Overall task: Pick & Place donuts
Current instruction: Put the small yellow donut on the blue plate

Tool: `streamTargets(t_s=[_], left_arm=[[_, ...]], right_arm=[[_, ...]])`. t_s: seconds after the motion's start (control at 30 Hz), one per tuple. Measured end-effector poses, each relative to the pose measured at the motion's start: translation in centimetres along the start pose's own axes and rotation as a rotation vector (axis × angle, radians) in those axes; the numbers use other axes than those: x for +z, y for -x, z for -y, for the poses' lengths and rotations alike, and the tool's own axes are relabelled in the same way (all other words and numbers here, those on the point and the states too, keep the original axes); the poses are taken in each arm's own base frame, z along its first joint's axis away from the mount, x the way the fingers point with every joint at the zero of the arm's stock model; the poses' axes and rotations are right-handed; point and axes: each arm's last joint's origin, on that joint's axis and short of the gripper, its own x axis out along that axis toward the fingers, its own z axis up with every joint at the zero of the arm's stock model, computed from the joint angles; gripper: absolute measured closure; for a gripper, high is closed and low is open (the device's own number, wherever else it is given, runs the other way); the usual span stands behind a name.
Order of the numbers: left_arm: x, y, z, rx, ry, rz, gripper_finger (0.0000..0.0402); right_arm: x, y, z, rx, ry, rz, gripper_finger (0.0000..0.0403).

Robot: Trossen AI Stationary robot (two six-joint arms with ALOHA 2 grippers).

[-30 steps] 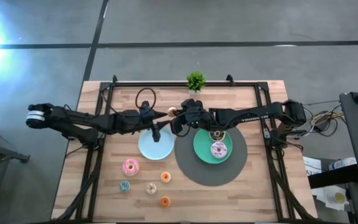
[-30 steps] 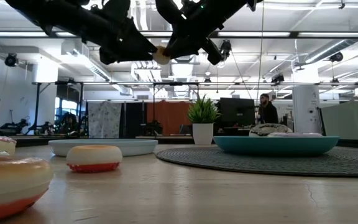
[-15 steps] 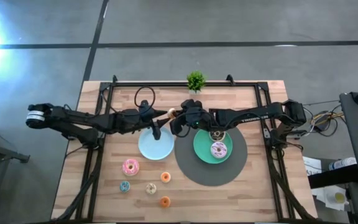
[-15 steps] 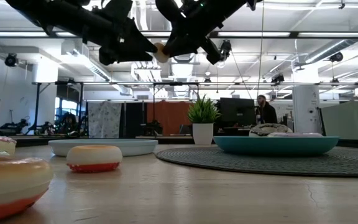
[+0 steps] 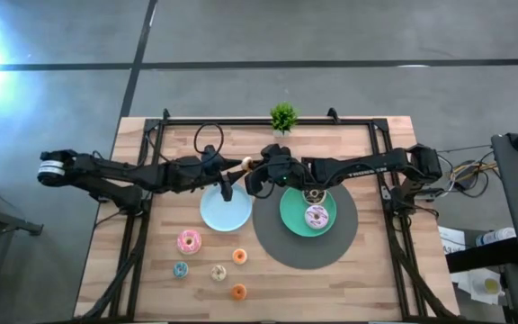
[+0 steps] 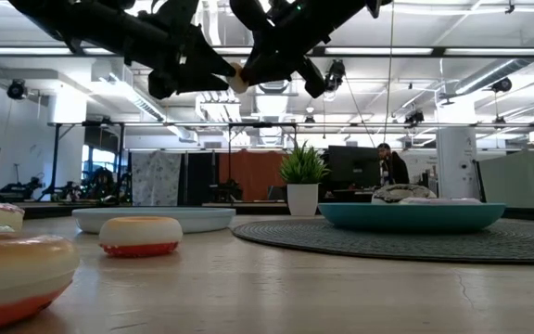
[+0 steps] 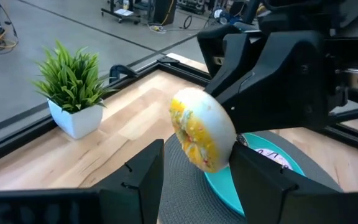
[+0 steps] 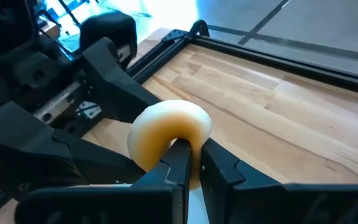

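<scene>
A cream donut [image 5: 250, 163] with a yellow-sprinkled face [image 7: 201, 137] hangs high over the table's middle, between my two grippers. My right gripper [image 8: 191, 152] is shut on it, reaching in from the table's right. My left gripper [image 7: 197, 149] is open, reaching in from the left, one finger on either side of the donut. Whether a left finger touches the donut, I cannot tell. Several more donuts lie flat on the near left of the table: pink [image 5: 188, 240], teal [image 5: 180, 269], cream [image 5: 218, 272] and two orange [image 5: 239, 256]. A lilac one [image 5: 317, 216] with dark stripes and a chocolate one [image 5: 312, 194] lie on the green plate [image 5: 290, 216]. My right gripper pinches the cream donut's ring wall [image 8: 185, 134] between its two fingers, at the side of the ring nearest that gripper. The fingers [image 8: 219, 165] come roughly level from the table's right. The donut is lifted clear, high above the table [image 6: 238, 78], standing on edge.
A light-blue plate [image 5: 226, 210] sits below the grippers, beside the green plate on a round grey mat [image 5: 306, 256]. A small potted plant [image 5: 283, 116] stands at the far edge. A black frame runs round the table. A person stands in the room beyond [image 6: 389, 165].
</scene>
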Motion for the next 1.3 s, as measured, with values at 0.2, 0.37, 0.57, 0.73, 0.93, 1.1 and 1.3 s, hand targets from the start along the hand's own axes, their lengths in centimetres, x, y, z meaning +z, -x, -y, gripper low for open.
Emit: streamTargets(t_s=[0.2, 0.37, 0.57, 0.73, 0.93, 1.1, 1.3], left_arm=[[0.1, -0.1, -0.4, 0.028, 0.019, 0.007, 0.0248], [0.1, -0.1, -0.4, 0.034, 0.019, 0.006, 0.0255], [-0.2, -0.1, -0.5, 0.027, 0.011, -0.025, 0.0326], [-0.4, -0.1, -0.6, 0.030, -0.002, -0.045, 0.0394], [-1.2, 0.0, -0.9, 0.072, -0.088, -0.129, 0.0400], [-3.5, 0.7, -2.0, 0.198, -0.300, -0.364, 0.0401], [-6.2, 2.8, -2.5, 0.213, -0.611, -0.695, 0.0401]], right_arm=[[-0.2, 0.2, -0.2, 0.006, 0.014, -0.003, 0.0385], [-0.2, 0.2, -0.2, 0.006, 0.020, -0.004, 0.0381], [-0.2, 0.2, -0.2, 0.009, 0.020, -0.008, 0.0341], [-0.1, 0.4, -0.3, 0.036, 0.018, -0.028, 0.0282], [0.6, 1.5, -0.2, 0.047, 0.028, -0.053, 0.0212], [1.9, 4.0, 0.5, 0.016, 0.090, -0.090, 0.0174], [2.8, 6.2, 1.3, -0.027, 0.122, -0.119, 0.0154]])
